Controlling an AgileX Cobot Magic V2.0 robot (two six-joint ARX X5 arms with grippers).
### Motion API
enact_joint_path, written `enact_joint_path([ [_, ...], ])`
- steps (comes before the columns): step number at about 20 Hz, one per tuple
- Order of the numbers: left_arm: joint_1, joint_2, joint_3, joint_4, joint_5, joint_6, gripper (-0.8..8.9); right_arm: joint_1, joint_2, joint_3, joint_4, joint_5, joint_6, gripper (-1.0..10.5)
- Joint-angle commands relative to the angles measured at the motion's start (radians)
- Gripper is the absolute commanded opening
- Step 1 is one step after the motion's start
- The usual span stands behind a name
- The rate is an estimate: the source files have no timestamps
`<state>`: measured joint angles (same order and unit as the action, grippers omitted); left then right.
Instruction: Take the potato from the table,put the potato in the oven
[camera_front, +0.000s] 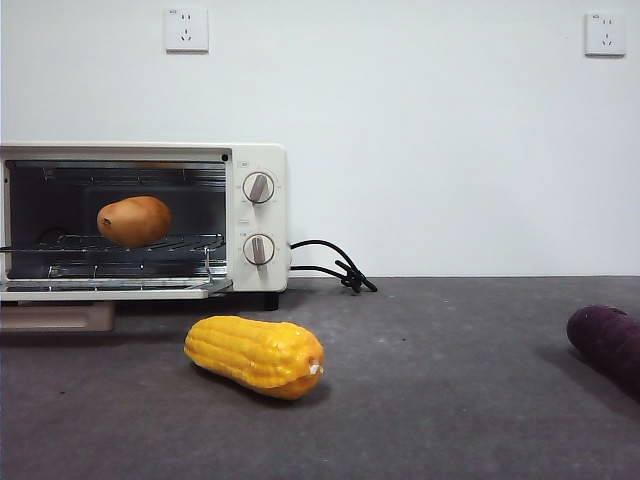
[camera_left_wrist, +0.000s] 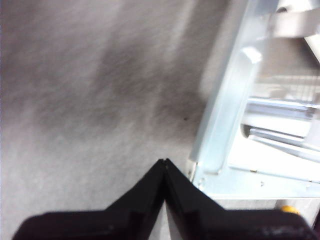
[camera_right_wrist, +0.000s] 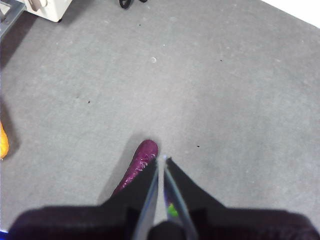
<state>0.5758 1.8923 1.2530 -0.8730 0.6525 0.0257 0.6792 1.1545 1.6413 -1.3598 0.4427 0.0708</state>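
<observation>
The orange-brown potato (camera_front: 134, 220) lies on the wire rack inside the cream-white oven (camera_front: 258, 165), whose door (camera_front: 110, 289) hangs open and flat. My left gripper (camera_left_wrist: 164, 162) is shut and empty above the grey table (camera_left_wrist: 90, 100), close beside the open oven door (camera_left_wrist: 225, 125). My right gripper (camera_right_wrist: 162, 159) is shut with nothing in it, hovering over the table (camera_right_wrist: 225, 100) just past the tip of the dark purple sweet potato (camera_right_wrist: 137, 165). Neither gripper shows in the front view.
A yellow corn cob (camera_front: 256, 355) lies on the table (camera_front: 450, 400) in front of the oven. The purple sweet potato (camera_front: 606, 340) sits at the right edge. A black cord (camera_front: 335, 265) trails from the oven's side. Two wall sockets are behind.
</observation>
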Motion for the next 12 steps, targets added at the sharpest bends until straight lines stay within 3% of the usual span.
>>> enact_joint_path([
  [1,-0.004,0.009,-0.002,0.000,0.029,0.000,-0.09,0.000,0.000,-0.010,-0.024,0.003,0.016,0.3],
  [6,-0.027,0.009,-0.002,-0.022,0.045,0.005,-0.09,0.000,0.000,-0.010,-0.024,0.002,0.016,0.3],
  [12,-0.036,0.009,-0.002,-0.016,0.131,0.007,-0.09,0.000,0.000,-0.010,-0.024,-0.002,0.019,0.3],
])
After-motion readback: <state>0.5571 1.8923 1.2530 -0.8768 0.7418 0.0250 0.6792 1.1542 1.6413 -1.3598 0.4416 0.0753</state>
